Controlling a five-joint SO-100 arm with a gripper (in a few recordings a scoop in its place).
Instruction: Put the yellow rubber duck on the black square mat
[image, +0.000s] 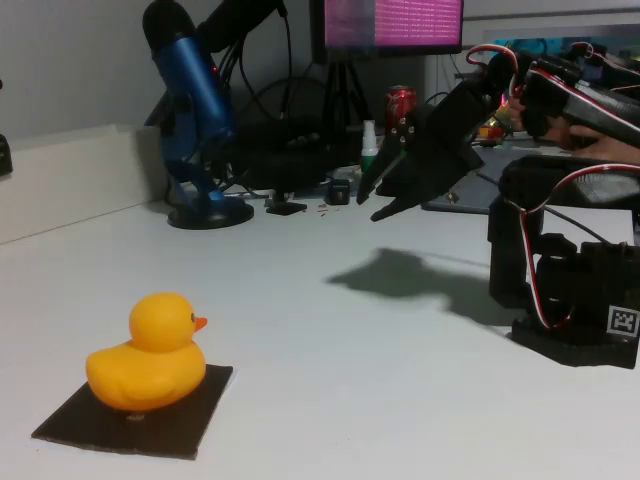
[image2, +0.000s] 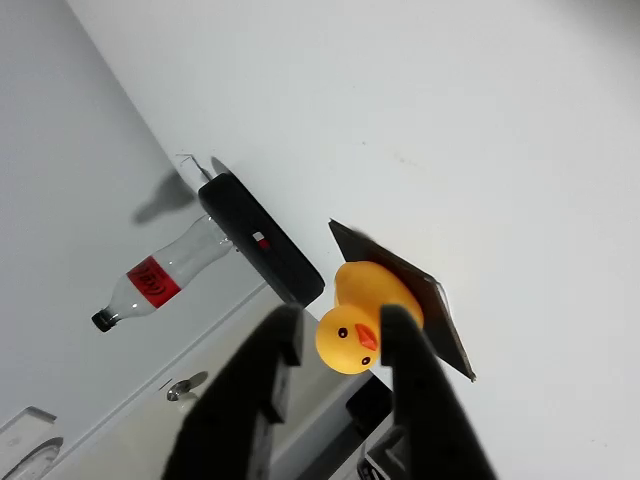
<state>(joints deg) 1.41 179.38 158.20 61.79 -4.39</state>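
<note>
Yellow rubber duck (image: 146, 352) sits upright on the black square mat (image: 195, 410), beak pointing right in the fixed view, body over the mat's left-centre part with bare mat showing to its right and front. So the placing step looks done, judging by how things lie. Gripper (image: 385, 190) hangs in the air well apart from the duck, up and to the right of it, fingers nearly shut and holding nothing (wrist view confirms: two dark fingers (image2: 262, 385) with a gap, duck's head seen far off through that gap, not between the pads). Next move probably just calls for pulling the arm clear and parking it, no need to go near the duck. Hard to make out: the mat's centre, hidden under the duck; the mat's left corner is dim in the fixed view; the arm's upper links merge with dark desk clutter behind. White table (image: 330, 400) otherwise bare around the mat.
</note>
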